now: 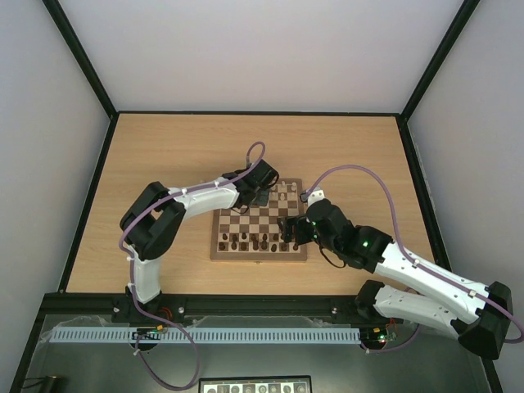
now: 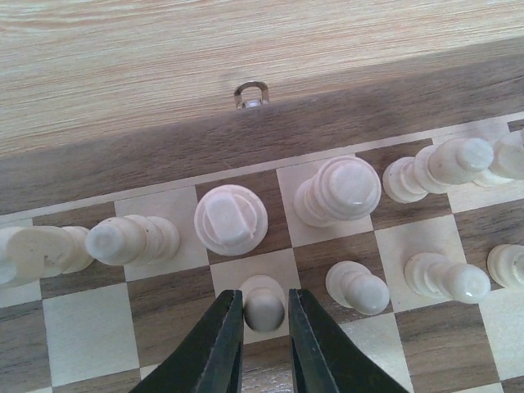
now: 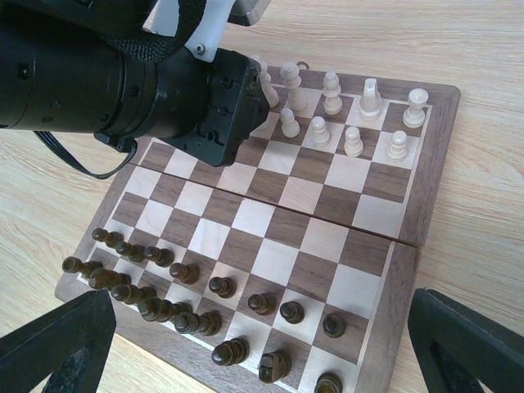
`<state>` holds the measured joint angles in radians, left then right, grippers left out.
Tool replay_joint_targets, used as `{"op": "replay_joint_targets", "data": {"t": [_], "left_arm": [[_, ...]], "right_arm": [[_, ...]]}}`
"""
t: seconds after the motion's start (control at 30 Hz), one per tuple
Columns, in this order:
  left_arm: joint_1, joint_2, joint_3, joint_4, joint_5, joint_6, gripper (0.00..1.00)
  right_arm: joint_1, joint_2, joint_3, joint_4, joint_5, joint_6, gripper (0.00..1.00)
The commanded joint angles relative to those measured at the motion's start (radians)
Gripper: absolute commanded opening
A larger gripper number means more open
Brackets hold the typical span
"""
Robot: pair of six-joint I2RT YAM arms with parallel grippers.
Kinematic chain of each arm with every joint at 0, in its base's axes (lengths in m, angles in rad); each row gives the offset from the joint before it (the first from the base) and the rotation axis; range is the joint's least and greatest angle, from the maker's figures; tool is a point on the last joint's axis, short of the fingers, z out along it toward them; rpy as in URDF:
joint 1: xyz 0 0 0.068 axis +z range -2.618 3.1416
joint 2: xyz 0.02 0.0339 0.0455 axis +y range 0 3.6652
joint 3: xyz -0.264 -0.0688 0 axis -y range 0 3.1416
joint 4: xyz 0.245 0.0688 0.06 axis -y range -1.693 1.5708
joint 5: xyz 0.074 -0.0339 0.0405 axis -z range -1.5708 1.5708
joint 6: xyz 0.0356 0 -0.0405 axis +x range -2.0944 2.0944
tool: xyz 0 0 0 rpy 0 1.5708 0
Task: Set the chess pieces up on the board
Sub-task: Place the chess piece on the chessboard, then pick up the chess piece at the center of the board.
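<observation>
Cream pawn [image 2: 264, 304]: upright on a light square of the board [image 2: 123, 155], in the second rank in from the board's far border. It stands directly in front of a flat-topped cream piece [image 2: 231, 219] on the back rank.
Left gripper [image 1: 260, 195]: over the board's far side, pointing down. Its two black fingers [image 2: 219, 348] stand narrowly apart, one at each side of the pawn's head. They are so close that no clear gap shows, and I cannot tell whether they press the pawn or only flank it.
Right gripper [image 3: 260, 327]: above the board's near edge, jaws spread wide, nothing between them.
Cream pieces [image 3: 332, 90]: gathered along the board's far side in two ranks, the taller ones next to the border and the pawns one rank in. The right wrist view shows at least four taller ones and four pawns toward the board's far right corner. The rest are hidden behind the left arm [image 3: 98, 74].
Dark pieces [image 3: 217, 286]: two rough ranks along the board's near side, crowded and uneven toward its near left corner.
Clasp [image 2: 251, 94]: a small metal loop on the outer edge of the board's far border, just beyond the flat-topped piece.
Table [image 1: 352, 155]: pale wood grain, showing on all sides of the board, which lies flat on it.
</observation>
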<state>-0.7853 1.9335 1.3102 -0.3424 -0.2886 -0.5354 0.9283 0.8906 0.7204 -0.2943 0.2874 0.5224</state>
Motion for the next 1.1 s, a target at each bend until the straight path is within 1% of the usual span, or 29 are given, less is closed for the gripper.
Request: {"op": "replay_joint_targets", "data": {"t": [0.0, 0.2, 0.3, 0.53, 0.7, 0.8, 0.83, 0.9, 1.0, 1.07], "left_arm": [[0.000, 0.010, 0.004, 0.002, -0.005, -0.010, 0.18], [0.000, -0.003, 0.000, -0.003, -0.004, -0.012, 0.18], [0.000, -0.024, -0.012, -0.002, -0.007, -0.017, 0.24], [-0.003, -0.080, -0.024, -0.017, -0.011, -0.026, 0.27], [-0.018, -0.148, -0.027, -0.066, -0.026, -0.035, 0.27], [-0.027, -0.223, -0.052, -0.093, -0.057, -0.043, 0.29], [-0.028, -0.252, -0.065, -0.100, -0.072, -0.045, 0.32], [-0.026, -0.318, -0.096, -0.114, -0.106, -0.046, 0.42], [-0.011, -0.404, -0.137, -0.145, -0.174, -0.052, 0.61], [0.037, -0.458, -0.175, -0.144, -0.173, -0.047, 0.75]], "right_arm": [[-0.007, -0.007, -0.018, -0.011, -0.007, -0.010, 0.99], [-0.007, -0.005, -0.019, -0.008, -0.012, -0.012, 0.98], [-0.007, -0.004, -0.020, -0.006, -0.016, -0.011, 0.99], [-0.007, -0.005, -0.019, -0.005, -0.016, -0.011, 0.98], [-0.008, -0.007, -0.019, -0.006, -0.015, -0.011, 0.99], [-0.007, -0.008, -0.018, -0.008, -0.021, -0.013, 0.98], [-0.008, -0.010, -0.017, -0.008, -0.019, -0.013, 0.99], [-0.008, -0.010, -0.016, -0.009, -0.025, -0.014, 0.99], [-0.008, -0.009, -0.008, -0.011, -0.027, -0.016, 0.99], [-0.008, -0.009, -0.006, -0.010, -0.030, -0.018, 0.99]]}}
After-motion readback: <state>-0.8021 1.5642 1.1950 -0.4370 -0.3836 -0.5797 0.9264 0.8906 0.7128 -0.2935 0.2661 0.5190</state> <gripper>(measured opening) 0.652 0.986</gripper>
